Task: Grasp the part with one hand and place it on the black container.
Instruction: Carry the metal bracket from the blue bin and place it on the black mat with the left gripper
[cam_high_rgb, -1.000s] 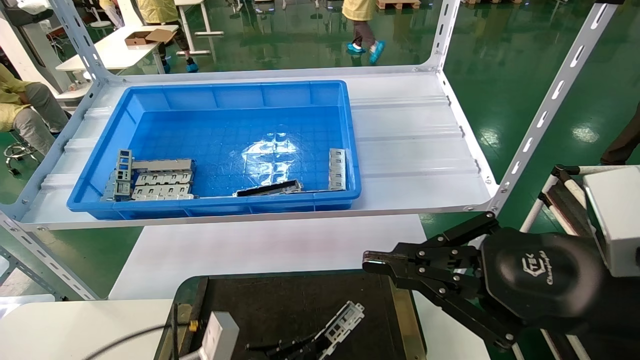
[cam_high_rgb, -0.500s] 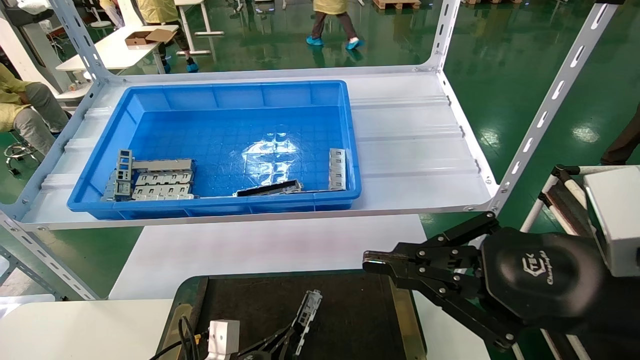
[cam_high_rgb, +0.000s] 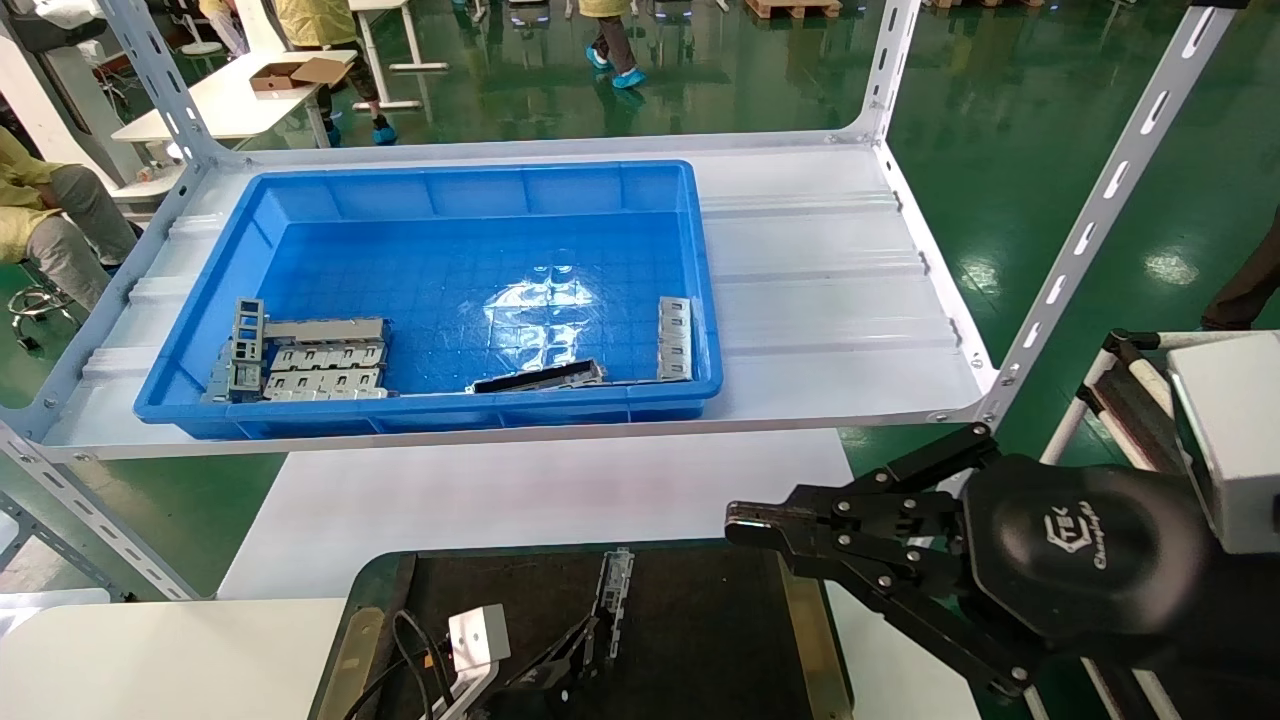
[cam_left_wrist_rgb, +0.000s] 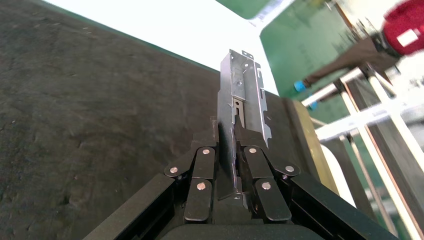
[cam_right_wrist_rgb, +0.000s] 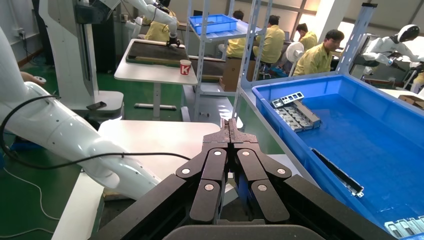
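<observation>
The part (cam_high_rgb: 614, 590), a narrow grey metal channel strip with cutouts, is held in my left gripper (cam_high_rgb: 590, 635) over the black container (cam_high_rgb: 700, 630) at the bottom of the head view. In the left wrist view the jaws are shut on the part (cam_left_wrist_rgb: 242, 95), which sticks out beyond the fingers above the container's matte black surface (cam_left_wrist_rgb: 90, 110). I cannot tell if the part touches the surface. My right gripper (cam_high_rgb: 745, 522) is shut and empty, hanging beside the container's right rim; its wrist view shows the fingertips (cam_right_wrist_rgb: 229, 131) pressed together.
A blue bin (cam_high_rgb: 440, 290) on the white shelf (cam_high_rgb: 820, 290) holds grey plates (cam_high_rgb: 310, 362) at its left, a dark slim strip (cam_high_rgb: 540, 377) and another grey strip (cam_high_rgb: 675, 338) at its right. White rack posts (cam_high_rgb: 1090, 210) rise on both sides.
My left gripper has swung the part from lying slanted at the container's right to pointing away from me, and moved it forward toward the container's far edge. The right arm has not moved.
</observation>
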